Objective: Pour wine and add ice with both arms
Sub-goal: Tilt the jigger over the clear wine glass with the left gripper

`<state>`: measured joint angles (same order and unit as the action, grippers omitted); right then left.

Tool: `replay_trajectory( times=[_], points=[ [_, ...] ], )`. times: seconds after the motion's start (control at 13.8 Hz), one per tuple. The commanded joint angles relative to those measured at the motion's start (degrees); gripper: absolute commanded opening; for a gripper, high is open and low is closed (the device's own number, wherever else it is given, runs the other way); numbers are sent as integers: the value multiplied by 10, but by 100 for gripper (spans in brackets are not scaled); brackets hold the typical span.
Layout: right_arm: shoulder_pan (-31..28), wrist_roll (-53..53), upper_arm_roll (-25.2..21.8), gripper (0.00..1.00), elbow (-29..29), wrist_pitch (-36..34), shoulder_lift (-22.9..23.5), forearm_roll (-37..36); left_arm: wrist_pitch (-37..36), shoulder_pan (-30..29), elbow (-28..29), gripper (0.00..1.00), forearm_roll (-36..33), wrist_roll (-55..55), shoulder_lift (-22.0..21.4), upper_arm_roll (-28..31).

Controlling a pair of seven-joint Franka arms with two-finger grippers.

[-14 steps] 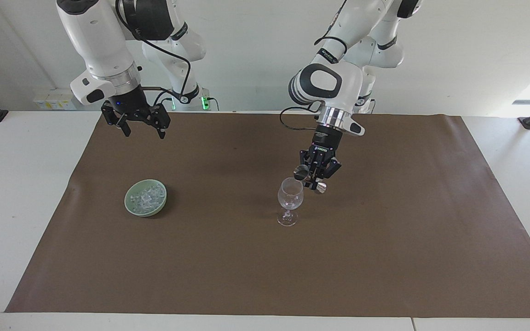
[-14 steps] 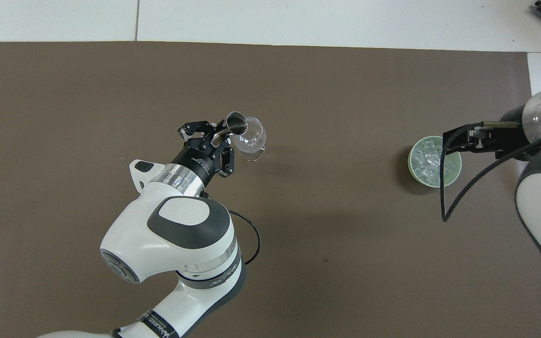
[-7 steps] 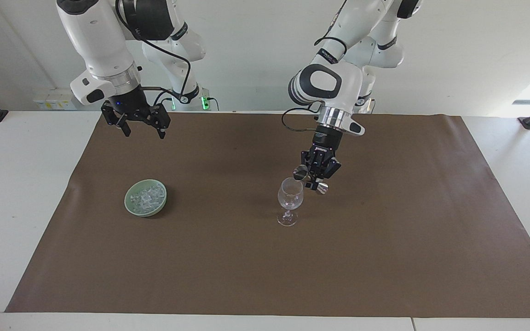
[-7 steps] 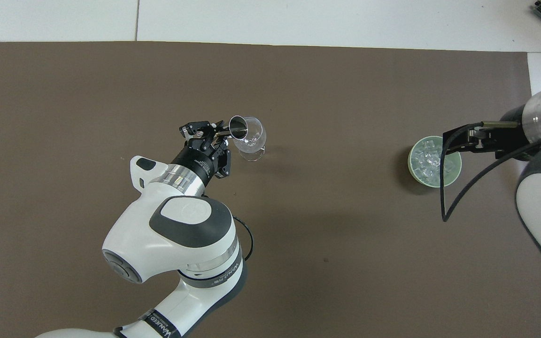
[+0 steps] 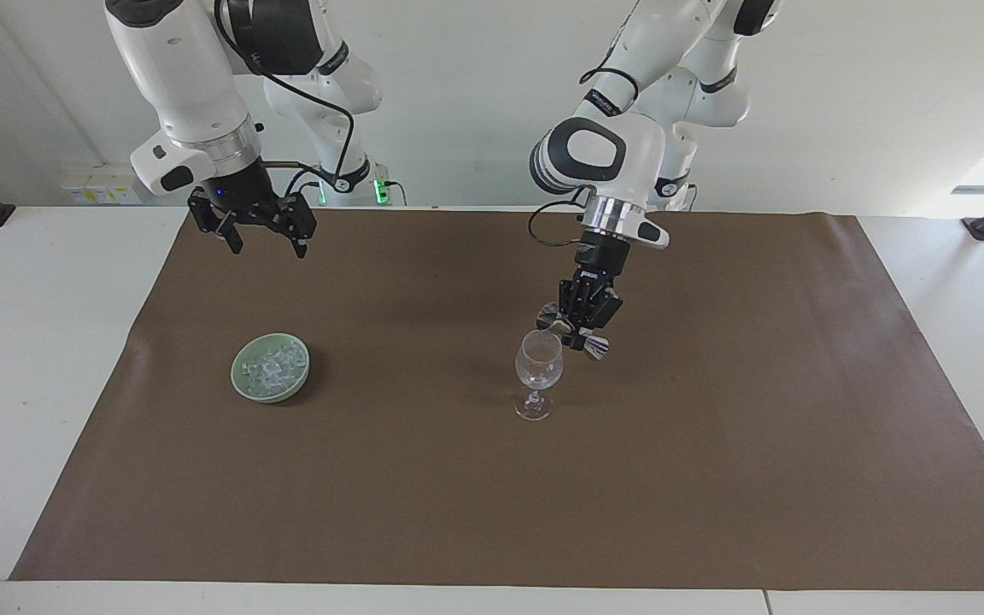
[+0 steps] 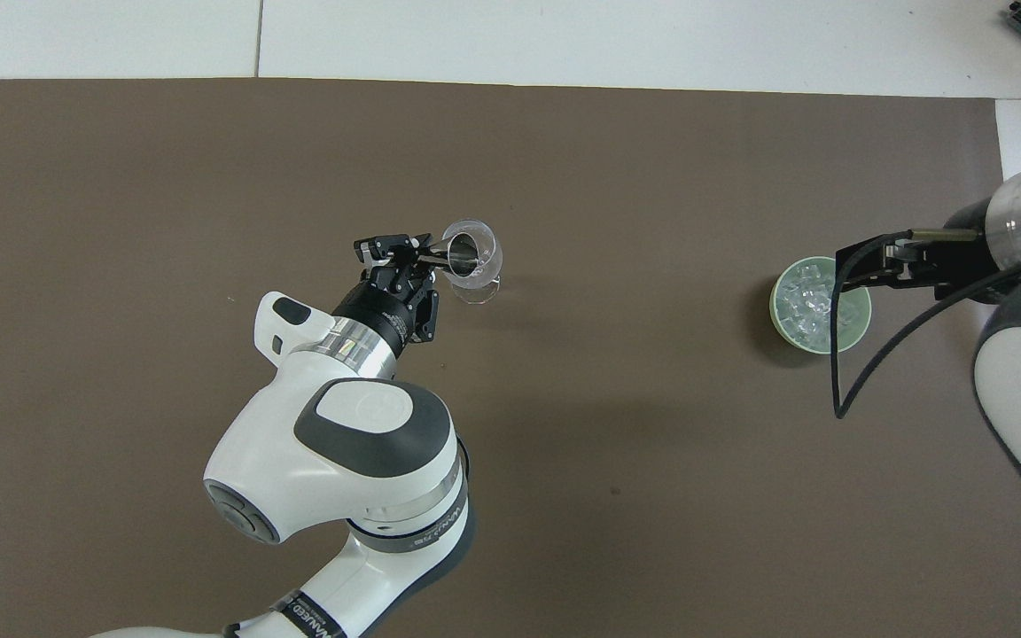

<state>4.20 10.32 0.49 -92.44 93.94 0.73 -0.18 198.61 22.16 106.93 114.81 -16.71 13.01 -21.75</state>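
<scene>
A clear wine glass (image 5: 539, 366) (image 6: 478, 270) stands upright mid-mat. My left gripper (image 5: 579, 330) (image 6: 415, 258) is shut on a small metal jigger (image 5: 550, 319) (image 6: 463, 252) and holds it tilted, its mouth over the glass's rim. I cannot make out any wine. The ice (image 5: 272, 367) (image 6: 808, 301) lies as clear chunks in a pale green bowl (image 5: 243, 389) (image 6: 776, 321) toward the right arm's end. My right gripper (image 5: 262, 242) (image 6: 867, 266) is open and empty, raised high over the mat by the bowl.
A brown mat (image 5: 714, 470) covers most of the white table (image 5: 31, 384). Bare mat lies between the glass and the bowl. Black cables hang from both wrists.
My left gripper has shifted a little toward the glass and tipped the jigger further over its rim. The right arm has not moved.
</scene>
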Motion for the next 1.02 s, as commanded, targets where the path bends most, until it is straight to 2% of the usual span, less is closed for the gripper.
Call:
replay_trajectory(
  times=[0.0, 0.94],
  points=[
    [-4, -12, 2, 100, -7, -2, -7, 6, 19, 11, -21, 0, -2, 32, 13, 7],
    [-4, -12, 2, 100, -8, -1, -7, 6, 20, -3, -37, 0, -5, 119, 27, 13]
  ],
)
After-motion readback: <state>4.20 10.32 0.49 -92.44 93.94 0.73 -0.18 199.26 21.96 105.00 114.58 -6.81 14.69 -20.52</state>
